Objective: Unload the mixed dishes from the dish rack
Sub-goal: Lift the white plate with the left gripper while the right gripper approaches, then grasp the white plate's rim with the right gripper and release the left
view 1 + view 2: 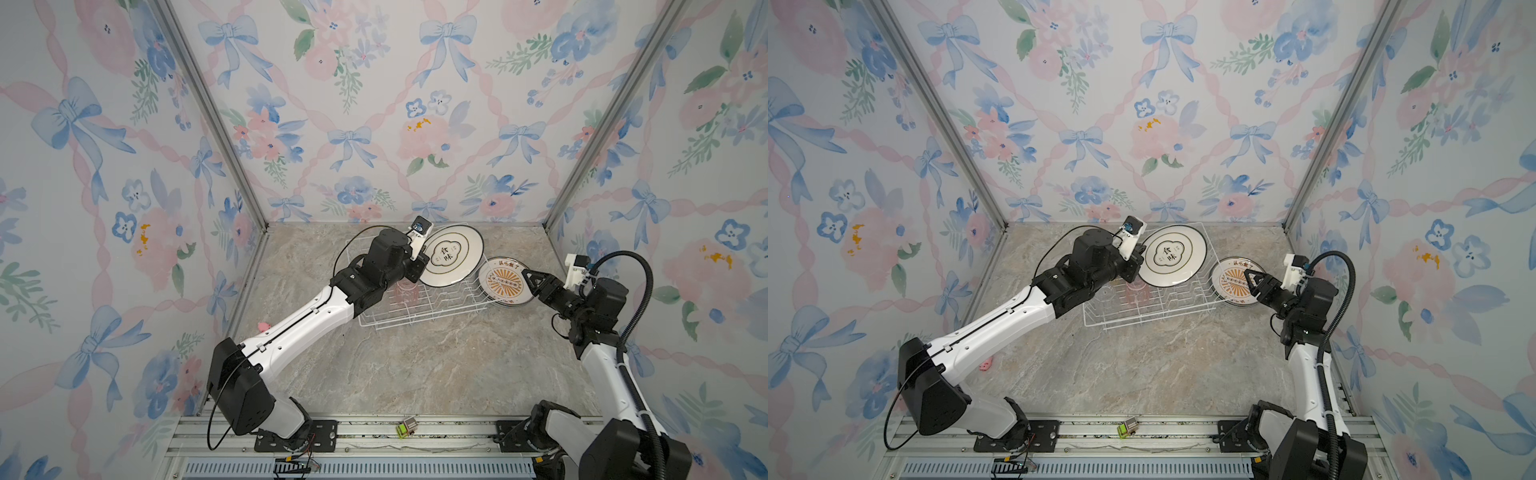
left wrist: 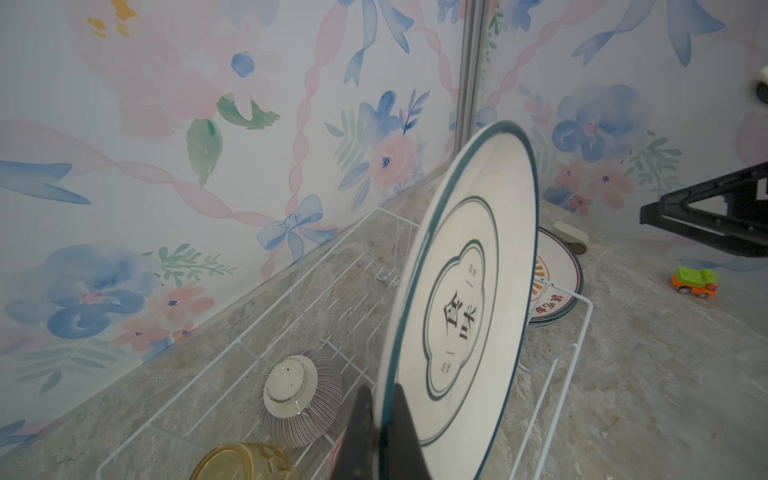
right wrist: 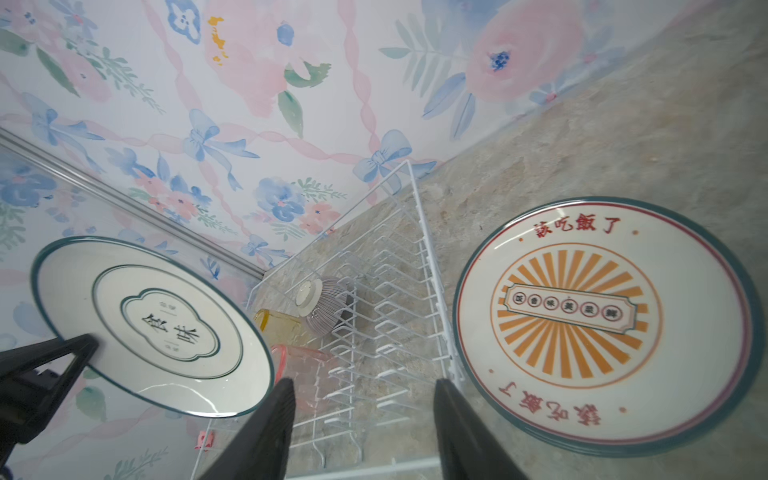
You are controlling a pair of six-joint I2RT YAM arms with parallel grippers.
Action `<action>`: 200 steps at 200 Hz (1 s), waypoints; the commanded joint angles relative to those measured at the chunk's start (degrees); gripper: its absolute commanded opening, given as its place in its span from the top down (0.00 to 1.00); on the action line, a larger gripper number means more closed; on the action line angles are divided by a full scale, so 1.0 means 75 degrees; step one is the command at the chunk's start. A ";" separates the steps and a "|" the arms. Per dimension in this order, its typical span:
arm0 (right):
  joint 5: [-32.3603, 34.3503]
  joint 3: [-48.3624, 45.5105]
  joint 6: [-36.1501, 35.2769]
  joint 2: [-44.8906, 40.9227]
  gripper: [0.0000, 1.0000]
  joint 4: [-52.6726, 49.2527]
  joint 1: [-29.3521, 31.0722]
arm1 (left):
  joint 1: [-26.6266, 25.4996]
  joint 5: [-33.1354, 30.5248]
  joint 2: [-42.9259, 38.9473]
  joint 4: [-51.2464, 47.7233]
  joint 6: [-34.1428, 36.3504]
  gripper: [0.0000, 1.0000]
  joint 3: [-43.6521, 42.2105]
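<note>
We see a white plate (image 1: 453, 255) with a teal rim and a clover-shaped emblem. It sits just right of centre in both top views, lifted above the far end of the white wire dish rack (image 1: 419, 309). The left gripper (image 2: 380, 392) is pinched tight on the plate's lower rim, at the bottom centre of the left wrist view, with one finger on the face and one on the back.

The plate stands almost on edge, leaning slightly. Its printed face turns toward the right arm and partly upward. A round plate has no true long axis, but the diameter from the grip rises toward the upper right of the left wrist view.

We judge it to be glazed ceramic: stiff, fairly heavy for a rim pinch, smooth enough to slip, and likely to break if dropped. The rim is the only place to take hold, and a one-edge hold lets the plate swing.

The right gripper (image 3: 361, 390) hangs with its jaws partly apart and nothing between them. It is just beside a flat stack of sunburst plates (image 3: 602, 320) on the marble tabletop (image 1: 415, 374), at the rack's right end.

Inside the rack lie a ribbed bowl (image 2: 301, 399) tipped over with its foot showing, a yellow tumbler (image 2: 241, 461) and a pink tumbler (image 3: 303, 374).
</note>
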 commanded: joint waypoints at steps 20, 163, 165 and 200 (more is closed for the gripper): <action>-0.1419 -0.0371 0.0948 0.0113 0.45 0.2564 0.0897 | 0.0522 0.2119 -0.0390 0.0816 -0.1462 1.00 -0.0452; -0.1274 -0.0421 0.0735 0.0722 0.54 0.2662 0.2045 | 0.1181 0.4030 -0.0239 0.2629 -0.2794 1.00 -0.1283; -0.1272 -0.0412 0.0732 0.0722 0.54 0.2662 0.2054 | 0.1184 0.4041 -0.0232 0.2643 -0.2804 1.00 -0.1283; -0.1167 -0.0379 0.0872 0.0928 0.59 0.2965 0.2359 | 0.1176 0.4285 -0.0070 0.2981 -0.3066 1.00 -0.1343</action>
